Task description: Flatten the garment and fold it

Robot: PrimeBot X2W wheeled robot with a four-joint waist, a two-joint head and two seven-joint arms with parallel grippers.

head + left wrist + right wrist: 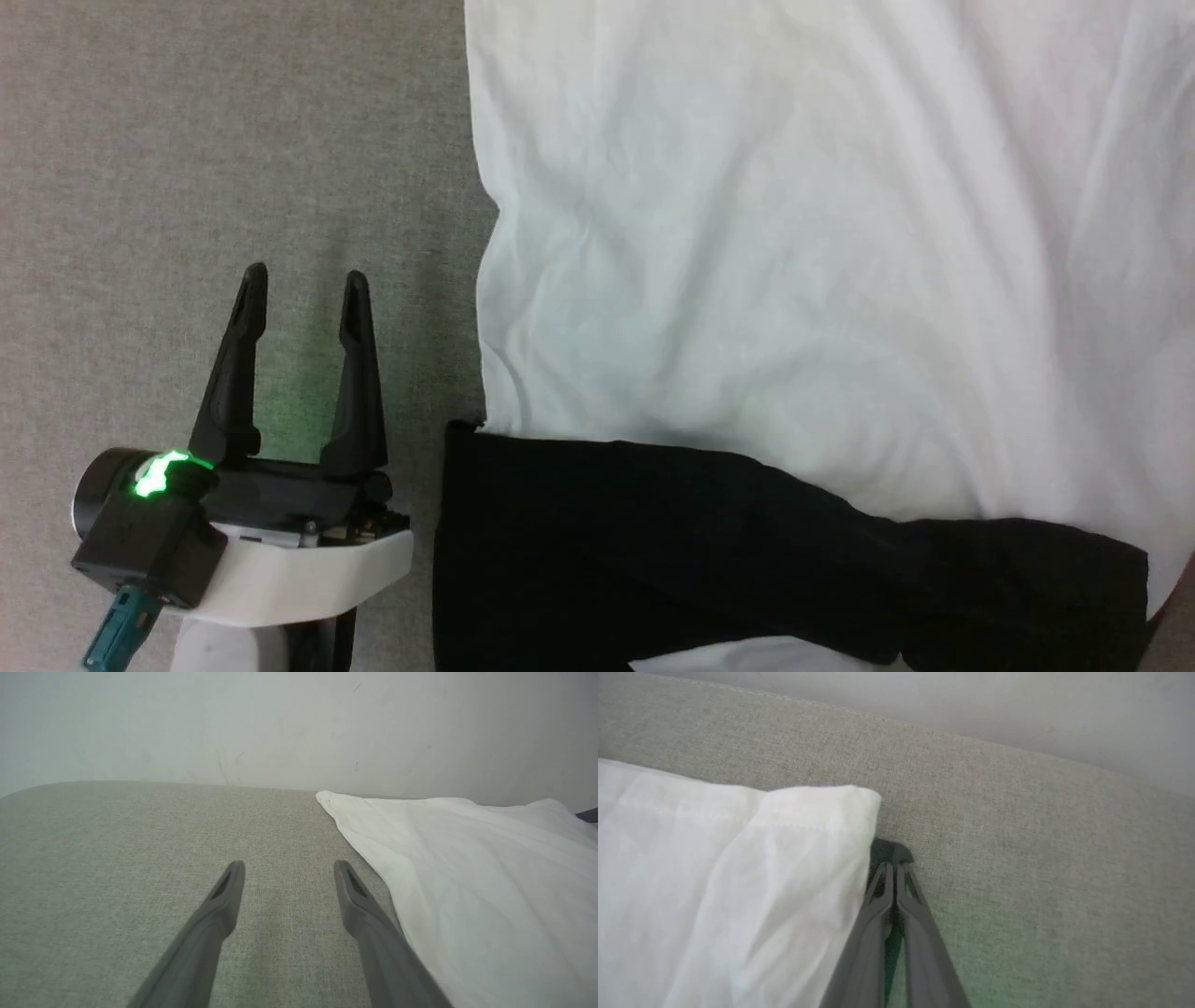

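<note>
The grey cloth-covered table (pixel 233 140) carries the garment (pixel 794 233), whose cream-white body is spread across its right part with one black sleeve (pixel 700 541) laid across the near edge. The left tool (pixel 304 274) hovers released over bare table just beside the garment. The right tool (pixel 893 864) is clenched at a white corner, pinching a bit of black cloth.
</note>
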